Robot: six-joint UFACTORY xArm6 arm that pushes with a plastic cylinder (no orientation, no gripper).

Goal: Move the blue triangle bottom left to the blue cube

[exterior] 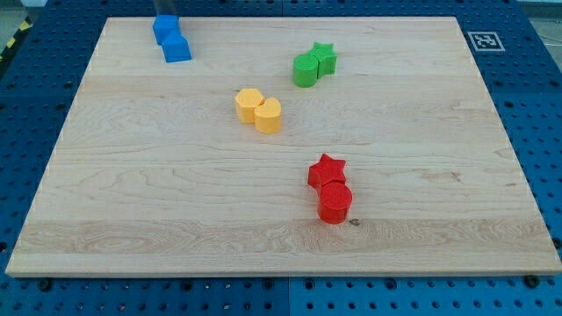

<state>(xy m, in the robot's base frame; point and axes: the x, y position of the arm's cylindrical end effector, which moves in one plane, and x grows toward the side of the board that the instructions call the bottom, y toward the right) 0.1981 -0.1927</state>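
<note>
Two blue blocks touch each other at the board's top left. The lower one [176, 48] looks like the blue triangle. The upper one [164, 28], just above and to its left, is probably the blue cube, but its shape is hard to make out. A dark rod comes in from the view's top edge, and my tip [166, 17] sits at the top side of the upper blue block, touching it or very close.
A green cylinder [305, 70] touches a green star [324, 57] at top centre-right. Two yellow blocks [259, 110] touch near the middle. A red star [327, 169] sits against a red cylinder [335, 202] at lower centre-right. A black-and-white marker [484, 40] lies off the board's top right corner.
</note>
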